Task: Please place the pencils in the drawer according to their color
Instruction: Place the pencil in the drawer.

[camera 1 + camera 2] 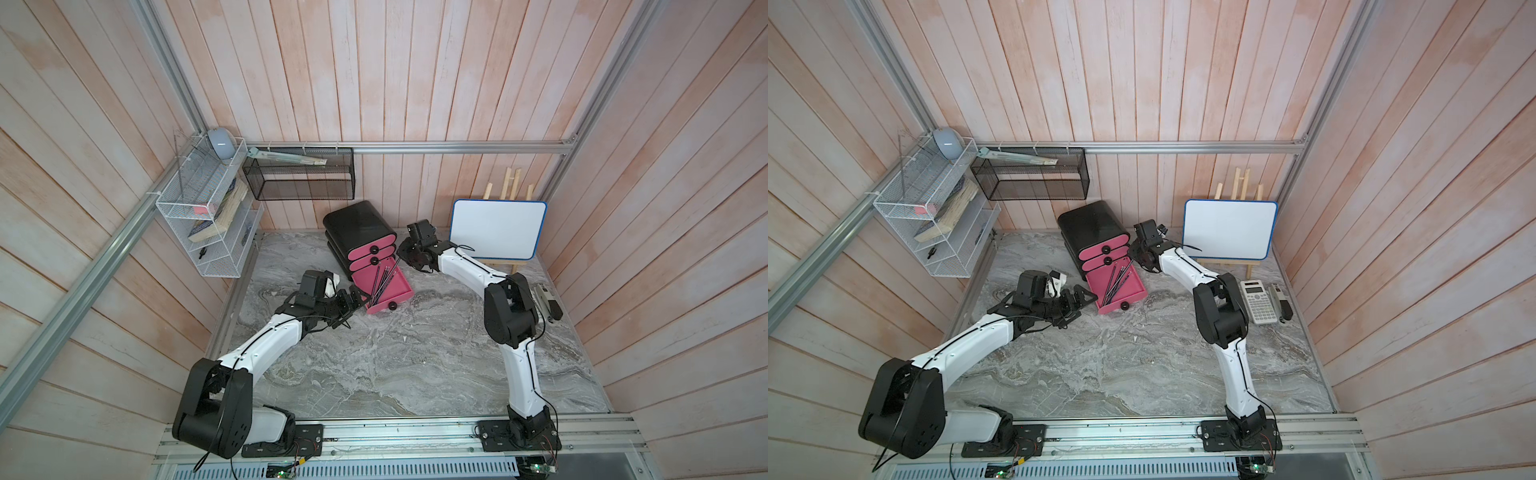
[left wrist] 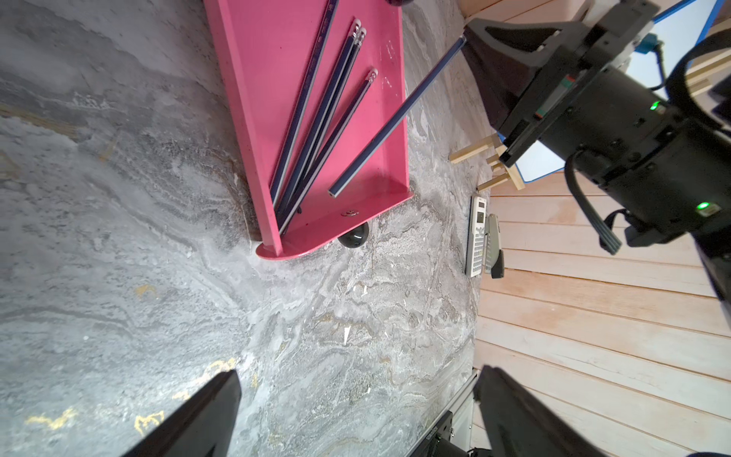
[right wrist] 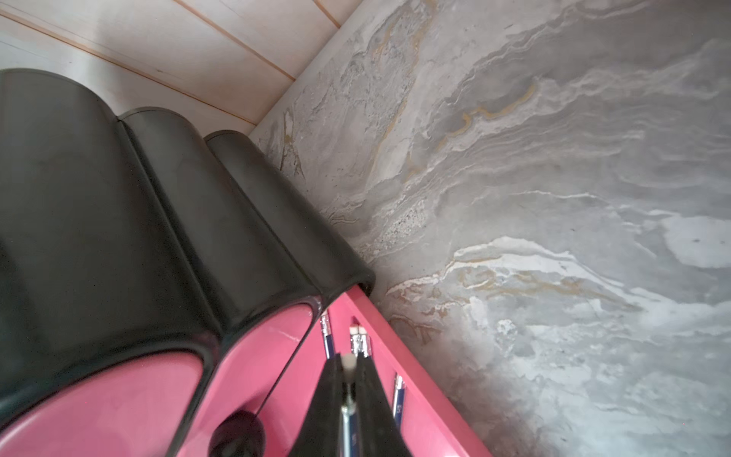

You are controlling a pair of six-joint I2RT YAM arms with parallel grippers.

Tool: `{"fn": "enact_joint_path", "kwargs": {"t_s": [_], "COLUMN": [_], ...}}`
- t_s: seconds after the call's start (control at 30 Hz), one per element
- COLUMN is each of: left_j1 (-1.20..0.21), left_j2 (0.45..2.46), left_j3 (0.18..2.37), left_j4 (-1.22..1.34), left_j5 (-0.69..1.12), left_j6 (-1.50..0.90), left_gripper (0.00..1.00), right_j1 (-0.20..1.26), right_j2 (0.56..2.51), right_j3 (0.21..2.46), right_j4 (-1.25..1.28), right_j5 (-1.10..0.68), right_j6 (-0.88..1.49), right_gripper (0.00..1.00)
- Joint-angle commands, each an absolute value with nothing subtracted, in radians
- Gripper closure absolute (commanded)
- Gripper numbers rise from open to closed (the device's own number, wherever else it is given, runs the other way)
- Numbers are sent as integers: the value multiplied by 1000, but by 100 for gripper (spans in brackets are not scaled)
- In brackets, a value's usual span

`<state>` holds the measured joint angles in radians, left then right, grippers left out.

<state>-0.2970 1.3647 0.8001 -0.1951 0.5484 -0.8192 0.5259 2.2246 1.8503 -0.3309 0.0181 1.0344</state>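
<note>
The drawer cabinet [image 1: 359, 226] [image 1: 1092, 224] is black with three pink fronts, and its bottom drawer [image 1: 399, 286] [image 2: 269, 79] is pulled out onto the table. Several dark pencils [image 1: 379, 282] [image 2: 316, 118] with silver ferrules lie fanned inside it. My right gripper [image 1: 402, 257] [image 3: 349, 364] is shut on the eraser end of one more dark pencil [image 2: 395, 114] [image 3: 348, 419]. That pencil slants down over the open drawer, tip just above its floor. My left gripper [image 1: 357, 297] [image 2: 358, 374] is open and empty beside the drawer's left wall.
A whiteboard on a wooden easel [image 1: 496, 230] stands behind the right arm. A calculator [image 1: 1258, 301] and a stapler [image 1: 1281, 305] lie at the right wall. A black mesh basket [image 1: 299, 178] and a white wire shelf [image 1: 203, 216] hang at the back left.
</note>
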Motion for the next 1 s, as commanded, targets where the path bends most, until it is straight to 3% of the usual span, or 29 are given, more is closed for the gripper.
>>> {"fn": "enact_joint_path", "kwargs": {"t_s": [0.0, 0.53, 0.67, 0.8, 0.97], "left_j1": [-289, -287, -287, -281, -253], "left_j2": [1344, 1349, 1352, 1358, 1371], "left_j3": [784, 775, 782, 800, 850], "left_j4": [-203, -184, -184, -194, -228], "left_j5": [567, 568, 563, 550, 534], "left_j6": [-800, -809, -810, -804, -777], "left_gripper": [0, 0, 1, 0, 0], "right_j1": [528, 604, 607, 609, 607], "right_j2": [2257, 2263, 2246, 2188, 2088], "right_j3": [1871, 1842, 1827, 1766, 1664], "right_j4": [-363, -351, -347, -300, -248], "right_j5": [53, 26, 15, 7, -12], "right_j6": [998, 974, 974, 974, 977], "right_gripper": [100, 100, 79, 73, 72]}}
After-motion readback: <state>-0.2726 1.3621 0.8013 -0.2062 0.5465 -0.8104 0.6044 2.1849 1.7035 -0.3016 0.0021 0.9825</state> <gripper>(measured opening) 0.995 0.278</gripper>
